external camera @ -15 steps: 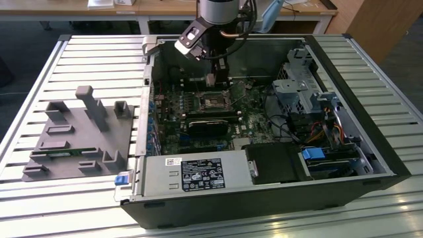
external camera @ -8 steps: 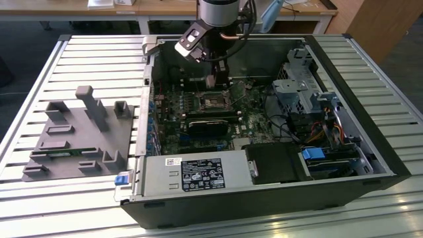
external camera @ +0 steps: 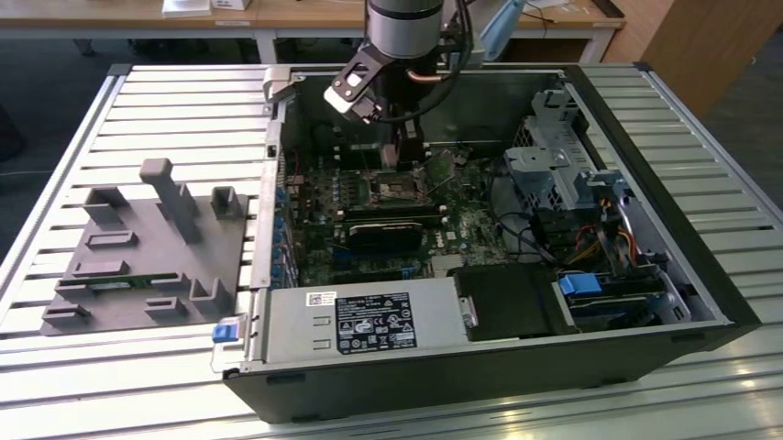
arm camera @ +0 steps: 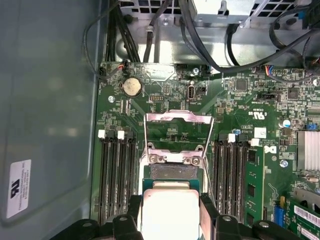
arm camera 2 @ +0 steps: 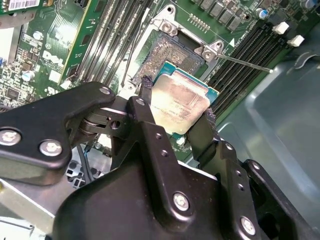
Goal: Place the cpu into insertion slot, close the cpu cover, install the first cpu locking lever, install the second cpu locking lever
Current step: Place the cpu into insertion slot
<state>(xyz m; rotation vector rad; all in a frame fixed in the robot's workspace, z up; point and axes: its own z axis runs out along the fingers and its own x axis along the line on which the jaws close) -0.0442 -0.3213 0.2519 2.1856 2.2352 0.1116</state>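
My gripper (arm camera 2: 176,107) is shut on the cpu (arm camera 2: 180,102), a flat square chip with a silvery top and a green edge. Its black fingers (arm camera 2: 145,95) press on two opposite sides. The chip hangs tilted just above the insertion slot (arm camera 2: 172,55), whose dark pin field is partly uncovered. In the first wrist view the cpu (arm camera: 169,212) sits between the fingers (arm camera: 207,210), close over the insertion slot (arm camera: 172,172). The cpu cover (arm camera: 177,116) is swung open beyond the slot. A thin locking lever (arm camera 2: 245,64) sticks out sideways. In the exterior view the gripper (external camera: 398,156) reaches down into the case.
Long black memory slots (arm camera: 116,175) flank the socket on both sides. A black card (external camera: 385,234), the power supply (external camera: 367,321), a drive cage (external camera: 556,165) and cables fill the case. A grey fixture tray (external camera: 141,247) lies on the slatted table at the exterior view's left.
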